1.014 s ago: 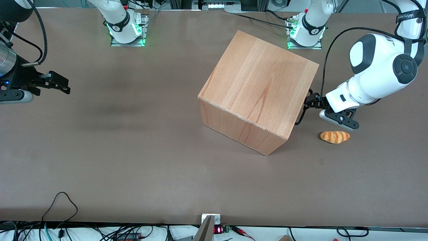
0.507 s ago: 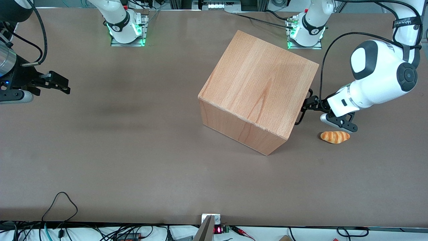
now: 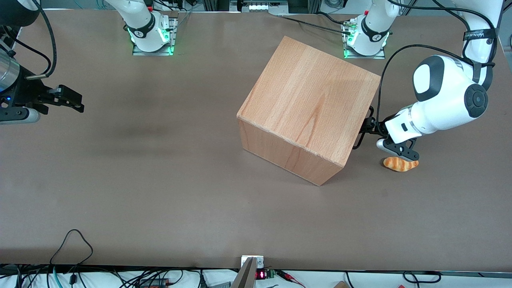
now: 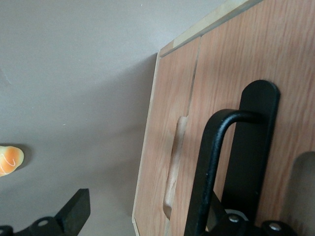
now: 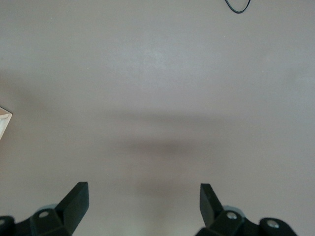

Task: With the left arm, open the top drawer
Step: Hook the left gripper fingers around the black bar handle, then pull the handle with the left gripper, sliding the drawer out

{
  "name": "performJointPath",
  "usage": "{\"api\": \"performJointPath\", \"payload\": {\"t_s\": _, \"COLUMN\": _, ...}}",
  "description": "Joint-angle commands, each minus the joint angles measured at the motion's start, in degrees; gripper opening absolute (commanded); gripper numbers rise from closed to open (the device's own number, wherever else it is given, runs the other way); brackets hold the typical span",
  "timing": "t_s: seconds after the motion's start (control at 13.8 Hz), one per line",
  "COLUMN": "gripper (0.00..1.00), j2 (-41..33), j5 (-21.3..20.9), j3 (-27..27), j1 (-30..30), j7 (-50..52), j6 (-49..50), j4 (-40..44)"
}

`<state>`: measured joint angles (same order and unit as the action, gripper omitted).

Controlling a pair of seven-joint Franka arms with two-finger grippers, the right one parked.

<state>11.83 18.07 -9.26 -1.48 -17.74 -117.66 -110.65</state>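
The wooden cube cabinet (image 3: 308, 100) stands on the brown table with its drawer face turned toward the working arm's end. The top drawer's flat front (image 4: 290, 73) looks flush with the panel beside it. Its black bar handle (image 4: 209, 167) (image 3: 359, 141) sticks out from that face. The white left arm (image 3: 444, 100) reaches in low, and its gripper (image 3: 370, 126) (image 4: 142, 216) is open right at the handle. One black finger (image 4: 74, 211) stands clear over the table. The bar lies inside the span, close to the hidden other finger.
A small orange croissant (image 3: 400, 164) (image 4: 9, 160) lies on the table just under the left arm's wrist, nearer the front camera than the gripper. The panel next to the top drawer has a carved finger recess (image 4: 174, 162). Cables hang at the table's near edge (image 3: 72, 240).
The left arm's wrist has shifted toward the cabinet and slightly nearer the front camera, bringing the gripper closer onto the handle. Its wrist now overlaps the croissant in the front view. The cabinet has not moved.
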Motion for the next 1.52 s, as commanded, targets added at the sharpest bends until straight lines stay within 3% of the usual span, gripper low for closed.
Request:
{"api": "performJointPath", "payload": {"t_s": 0.0, "gripper": 1.00, "j2": -0.41, "j5": 3.29, "j3": -1.74, "j1": 1.92, "j7": 0.25, "j6": 0.86, "j4": -0.18}}
{"api": "performJointPath", "payload": {"t_s": 0.58, "gripper": 1.00, "j2": -0.41, "j5": 0.57, "j3": 2.31, "j1": 0.60, "j7": -3.35, "j6": 0.77, "j4": -0.18}}
{"api": "performJointPath", "payload": {"t_s": 0.8, "gripper": 1.00, "j2": -0.40, "j5": -2.42, "j3": 3.02, "j1": 0.51, "j7": -3.71, "j6": 0.86, "j4": -0.01}}
{"api": "performJointPath", "payload": {"t_s": 1.45, "gripper": 1.00, "j2": -0.32, "j5": -2.86, "j3": 8.81, "j1": -0.19, "j7": -4.50, "j6": 0.07, "j4": 0.96}}
